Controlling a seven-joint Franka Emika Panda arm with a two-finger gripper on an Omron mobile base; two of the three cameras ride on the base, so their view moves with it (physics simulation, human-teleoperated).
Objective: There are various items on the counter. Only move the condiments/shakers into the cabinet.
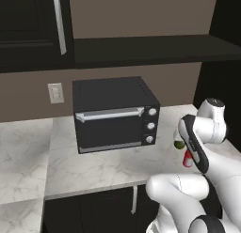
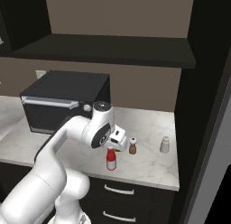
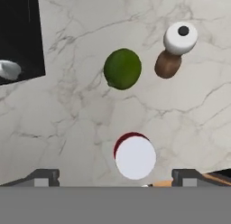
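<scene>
Three condiments on worktop (image 2: 149, 166), none in cabinet (image 2: 113, 49).
End effector (image 3: 115, 180) open, hovering directly above red bottle (image 3: 134, 156); lime (image 3: 122, 68) & brown shaker (image 3: 173, 49) just beyond; white shaker (image 2: 165, 144) apart, right.

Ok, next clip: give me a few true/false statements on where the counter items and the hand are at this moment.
1. The red squeeze bottle stands upright on the counter. True.
2. The hand grips the lime. False: the open hand hovers above the red bottle's white cap, holding nothing.
3. The white shaker already sits on the cabinet shelf. False: it stands on the counter, right of the brown shaker.
4. The lime lies beside the brown shaker. True.
5. The toaster oven door is closed. True.
</scene>
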